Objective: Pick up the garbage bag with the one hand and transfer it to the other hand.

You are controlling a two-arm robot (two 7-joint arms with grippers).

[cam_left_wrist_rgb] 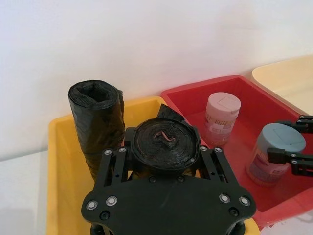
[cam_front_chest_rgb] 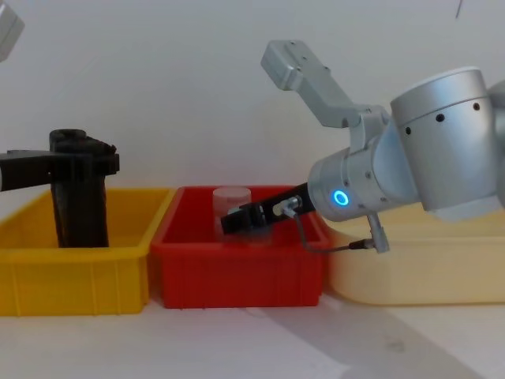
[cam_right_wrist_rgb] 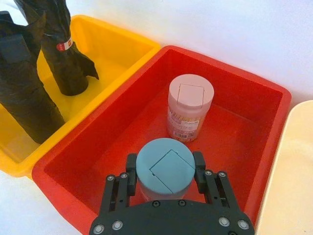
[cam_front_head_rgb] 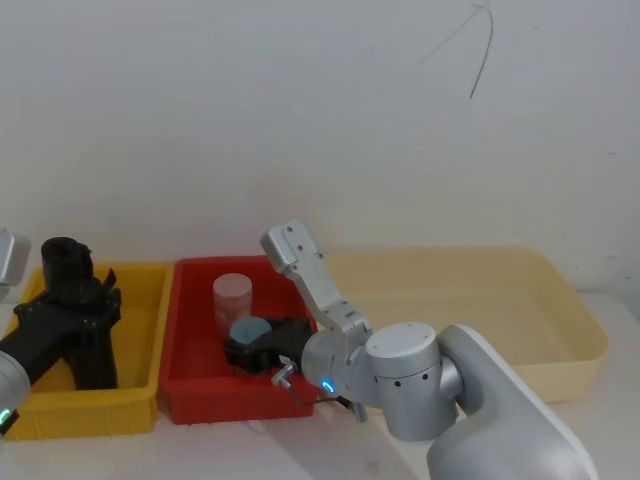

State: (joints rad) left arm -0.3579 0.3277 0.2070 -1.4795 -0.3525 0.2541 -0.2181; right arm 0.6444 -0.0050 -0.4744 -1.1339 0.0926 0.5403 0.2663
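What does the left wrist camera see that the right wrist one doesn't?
Left wrist, not right: the top ends of the garbage bag, held by the left gripper, and of the other black roll. Right wrist, not left: that roll's red mark and both rolls' bases. Both: the yellow bin, the red bin, the pink-lidded jar, and the blue-lidded jar clamped by the right gripper.

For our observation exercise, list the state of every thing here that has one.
garbage bag: upright in the yellow bin, gripped
second black roll: upright, ungripped
left gripper: shut on the garbage bag
blue-capped jar: upright, capped
right gripper: straddling the blue-capped jar
pink-capped jar: upright, capped, free
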